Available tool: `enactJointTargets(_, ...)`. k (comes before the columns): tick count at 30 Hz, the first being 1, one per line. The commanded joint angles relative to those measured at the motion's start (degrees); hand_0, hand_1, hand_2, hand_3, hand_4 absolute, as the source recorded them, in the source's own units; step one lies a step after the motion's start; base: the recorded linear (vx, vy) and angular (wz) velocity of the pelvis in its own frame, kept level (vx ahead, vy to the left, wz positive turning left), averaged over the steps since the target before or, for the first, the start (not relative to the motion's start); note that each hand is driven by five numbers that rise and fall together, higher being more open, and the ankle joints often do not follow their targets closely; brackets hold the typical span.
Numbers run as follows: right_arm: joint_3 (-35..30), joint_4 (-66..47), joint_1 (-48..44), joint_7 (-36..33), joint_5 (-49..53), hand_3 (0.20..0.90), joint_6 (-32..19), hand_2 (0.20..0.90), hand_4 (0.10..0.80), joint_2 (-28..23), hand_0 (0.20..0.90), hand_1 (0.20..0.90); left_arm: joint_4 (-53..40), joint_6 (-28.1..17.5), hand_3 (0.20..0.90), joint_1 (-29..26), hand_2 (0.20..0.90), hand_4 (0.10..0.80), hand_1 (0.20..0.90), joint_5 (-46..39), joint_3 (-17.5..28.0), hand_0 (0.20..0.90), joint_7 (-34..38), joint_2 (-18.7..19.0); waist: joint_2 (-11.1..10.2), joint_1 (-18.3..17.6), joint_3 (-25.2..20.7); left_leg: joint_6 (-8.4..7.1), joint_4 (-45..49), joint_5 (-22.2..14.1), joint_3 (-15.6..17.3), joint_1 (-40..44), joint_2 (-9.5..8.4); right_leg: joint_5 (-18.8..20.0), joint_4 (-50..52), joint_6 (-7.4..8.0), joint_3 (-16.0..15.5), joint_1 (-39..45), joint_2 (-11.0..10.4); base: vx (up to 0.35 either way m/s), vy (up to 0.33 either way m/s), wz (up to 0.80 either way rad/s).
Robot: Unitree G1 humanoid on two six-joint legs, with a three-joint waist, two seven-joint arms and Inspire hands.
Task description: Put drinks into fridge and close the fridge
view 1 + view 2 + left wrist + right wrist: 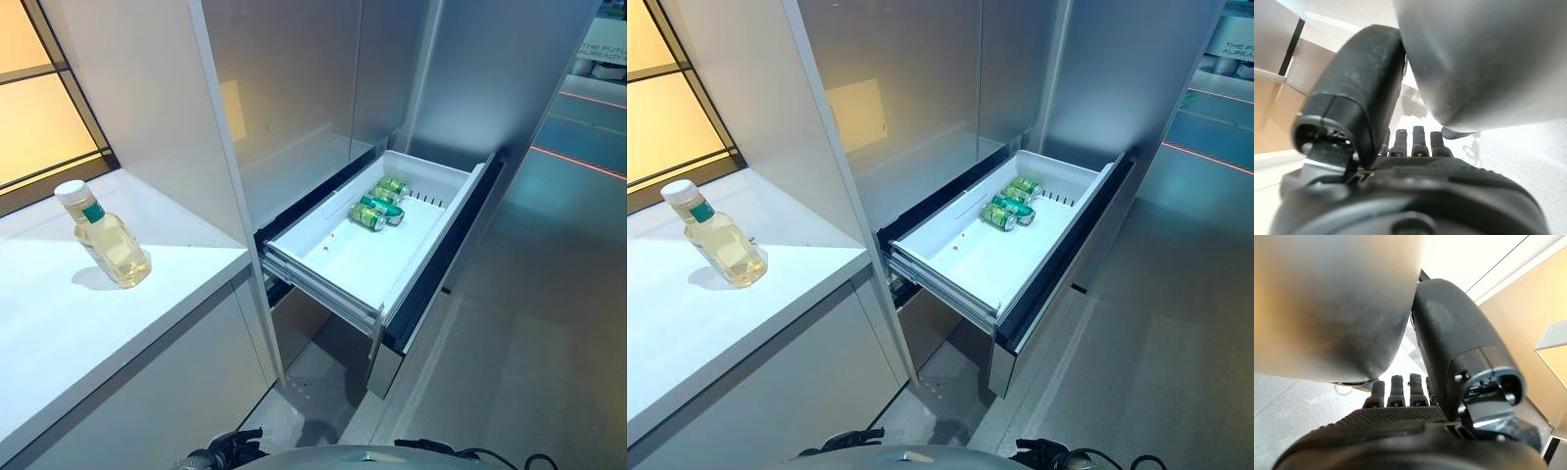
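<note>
A clear bottle of pale yellow drink with a white cap stands on the white counter at the left. The steel fridge stands ahead with its lower drawer pulled out. Green cans lie on their sides at the far end of the drawer's white bin. My left hand hangs low by my side, fingers straight and empty. My right hand hangs low on the other side, fingers straight and empty. Both hands are far from the bottle and the drawer.
A white upright panel stands between the counter and the fridge. The drawer's dark front juts out over the grey floor. A window glows orange behind the counter. Red floor lines run at the far right.
</note>
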Motion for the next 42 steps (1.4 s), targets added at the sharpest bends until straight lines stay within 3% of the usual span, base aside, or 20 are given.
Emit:
enactJointTargets(1,2.1,3.5,-3.2,1.7,-1.1,0.9,-0.6,0.9,0.8,2.0,0.9,0.9,3.3,-2.2,0.9,-2.7,0.9,0.8,0.9,-0.3,-1.1,0.9,-1.4,-2.8,-1.2,0.5,2.5,5.56,0.7,-5.6,-0.3,1.7,-6.09,0.9,1.9,-2.03,4.3,-2.2,3.2,0.0,0.0,0.0)
enactJointTargets(7,2.1,3.5,-3.2,1.6,-1.1,0.9,-0.5,0.9,0.8,2.1,0.9,0.9,2.9,-3.8,0.9,-2.8,0.9,0.8,0.9,-2.4,-0.6,0.9,0.8,-2.8,-1.2,0.6,2.4,5.5,0.8,-5.5,-0.4,1.6,-6.13,0.8,1.8,-2.0,4.3,-2.1,3.2,0.0,0.0,0.0)
enactJointTargets(10,1.8,3.7,-3.3,1.8,-1.1,0.9,-0.6,0.9,0.8,1.9,0.9,0.9,2.5,-7.4,0.9,-2.9,0.9,0.8,0.9,-4.0,0.7,0.9,4.2,-2.6,-1.1,0.8,2.4,5.43,0.7,-5.5,-0.6,1.7,-6.14,0.8,1.7,-2.05,4.1,-2.0,3.2,0.0,0.0,0.0)
enactJointTargets(14,2.0,3.5,-3.6,1.8,-0.3,0.9,-0.3,0.9,0.8,1.4,0.9,0.9,0.2,-15.5,0.9,-3.5,0.9,0.8,0.9,0.2,1.0,0.9,14.5,-1.3,-1.0,1.1,2.6,5.19,0.9,-5.3,-0.9,1.5,-6.16,0.7,1.8,-2.11,3.8,-2.0,3.2,0.0,0.0,0.0)
enactJointTargets(19,1.8,2.8,-3.9,2.5,0.1,0.9,0.1,0.9,0.8,0.1,0.9,0.9,-6.7,-16.5,0.9,-5.0,0.9,0.8,0.9,7.2,0.3,0.9,19.6,1.4,-0.7,1.6,3.1,5.0,0.9,-5.0,-1.3,1.2,-6.17,0.7,1.8,-2.19,3.5,-2.0,3.2,-0.014,0.007,0.01)
enactJointTargets(23,1.3,1.5,-3.9,3.0,-0.4,0.9,1.0,0.9,0.8,-1.2,0.9,0.9,-15.2,-11.7,0.9,-5.8,0.9,0.8,0.9,5.6,-1.1,0.9,11.8,3.8,0.0,1.6,3.4,4.95,0.8,-4.7,-1.4,1.1,-6.13,0.7,2.0,-2.21,3.5,-2.2,3.3,-0.007,0.009,0.0)
enactJointTargets(25,1.1,0.9,-3.8,3.1,-1.0,0.9,1.2,0.9,0.8,-1.7,0.9,0.9,-20.4,-7.7,0.9,-5.7,0.9,0.8,0.9,1.3,-1.6,0.9,4.2,4.9,0.4,1.4,3.4,4.95,0.8,-4.7,-1.4,1.0,-6.1,0.7,2.1,-2.18,3.7,-2.4,3.3,-0.026,0.04,0.0)
enactJointTargets(28,0.5,-0.4,-3.4,3.8,-2.6,0.9,1.7,0.9,0.8,-3.4,0.9,0.9,-36.0,4.3,0.9,-5.3,0.9,0.8,0.9,-6.4,-4.3,0.9,-15.9,8.9,1.4,1.1,3.6,5.03,0.7,-4.8,-1.1,1.0,-5.99,0.6,2.1,-2.01,3.9,-2.6,3.4,-0.025,0.052,-0.01)
enactJointTargets(30,0.3,-0.7,-3.3,4.1,-3.2,0.9,1.8,0.9,0.8,-4.0,0.9,0.9,-42.1,5.7,0.9,-5.6,0.9,0.8,0.9,-5.5,-5.5,0.9,-20.0,12.1,1.9,0.9,3.7,5.02,0.6,-4.7,-0.9,1.1,-5.86,0.6,2.2,-1.89,4.1,-2.7,3.4,-0.015,0.046,0.0)
enactJointTargets(31,0.6,-1.0,-2.9,4.1,-3.4,0.9,1.6,0.9,0.8,-4.6,0.9,0.9,-51.1,10.3,0.9,-6.9,0.9,0.8,0.9,-8.2,-4.9,0.9,-24.3,16.6,2.4,0.7,3.6,5.13,0.4,-4.7,-0.8,1.2,-5.83,0.7,2.2,-1.63,4.2,-2.7,3.4,-0.009,0.041,0.0)
enactJointTargets(32,0.6,-1.2,-2.5,4.0,-3.5,0.9,1.5,0.9,0.8,-4.8,0.9,0.9,-56.8,13.5,0.9,-7.9,0.9,0.8,0.9,-11.3,-3.2,0.9,-27.2,18.7,2.5,0.7,3.6,5.2,0.4,-4.7,-0.8,1.2,-5.85,0.7,2.1,-1.51,4.2,-2.6,3.3,-0.01,0.042,0.0)
enactJointTargets(35,-0.1,-0.5,-1.2,4.0,-3.8,0.9,0.0,0.9,0.8,-5.0,0.9,0.9,-71.7,20.7,0.9,-11.5,0.9,0.8,0.9,-27.3,2.2,0.9,-30.2,21.8,2.7,1.2,3.1,5.29,0.4,-5.0,-1.1,1.1,-5.88,0.7,1.6,-1.33,3.8,-2.2,3.1,0.005,-0.004,0.01)
enactJointTargets(36,-0.4,-0.1,-0.8,3.9,-3.9,0.9,-0.5,0.9,0.8,-4.7,0.9,0.9,-74.9,21.6,0.9,-12.4,0.9,0.8,0.9,-32.3,4.0,0.9,-29.2,21.9,2.7,1.4,2.9,5.33,0.4,-5.1,-1.3,1.2,-5.93,0.7,1.4,-1.27,3.7,-2.0,3.0,0.022,-0.024,0.1)
enactJointTargets(39,0.1,-0.2,0.4,3.1,-3.4,0.9,-1.1,0.9,0.8,-3.6,0.9,0.9,-80.5,18.4,0.9,-13.9,0.9,0.8,0.9,-42.7,8.5,0.9,-23.5,20.6,2.2,1.7,2.6,5.26,0.4,-5.3,-2.0,1.4,-5.93,0.6,1.1,-1.3,3.4,-1.4,2.9,0.033,-0.034,0.2)
enactJointTargets(42,0.9,-0.5,2.0,1.7,-2.6,0.9,-1.7,0.9,0.8,-2.0,0.9,0.9,-84.5,9.0,0.9,-15.3,0.9,0.8,0.9,-51.5,14.3,0.9,-19.5,18.3,1.4,2.1,2.2,5.22,0.4,-5.5,-2.8,1.5,-6.02,0.4,0.9,-1.52,3.0,-0.9,2.8,0.035,-0.052,0.05)
